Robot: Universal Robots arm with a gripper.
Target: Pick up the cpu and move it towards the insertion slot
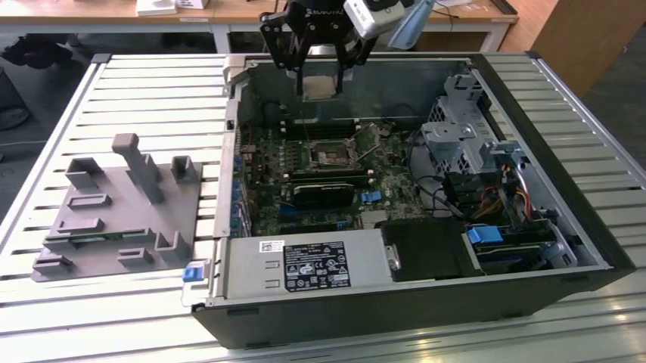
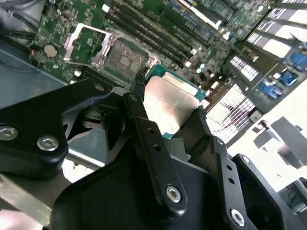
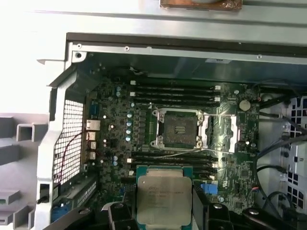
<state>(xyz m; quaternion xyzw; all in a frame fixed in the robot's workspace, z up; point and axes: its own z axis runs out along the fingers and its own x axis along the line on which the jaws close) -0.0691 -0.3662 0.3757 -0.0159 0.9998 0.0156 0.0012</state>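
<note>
Gripper (image 1: 321, 85) hangs over the far end of the open case (image 1: 565, 189), above the board (image 1: 302, 162). Jaws closed on the cpu (image 1: 321, 87), one finger on each of two opposite edges; in the second wrist view the fingers (image 2: 139, 103) pinch the cpu (image 2: 170, 103) from both sides.

Cpu is held clear of the board, not touching anything below. Silvery top faces the first wrist camera, where the cpu (image 3: 164, 199) looks nearly square with no clear long axis; its edges run parallel to the slot's frame. In the exterior view it hangs tilted, lid face turned toward the near side.

Slot (image 1: 330, 156) lies open on the board, dark centre showing, frame silvery; also seen as slot (image 3: 181, 129) and slot (image 2: 125, 58). Cpu sits on the far side of the slot in the exterior view, apart from it.

Grey tray (image 1: 116, 215) with posts rests on the slatted table (image 1: 151, 83), at the exterior view's left of the case.
</note>
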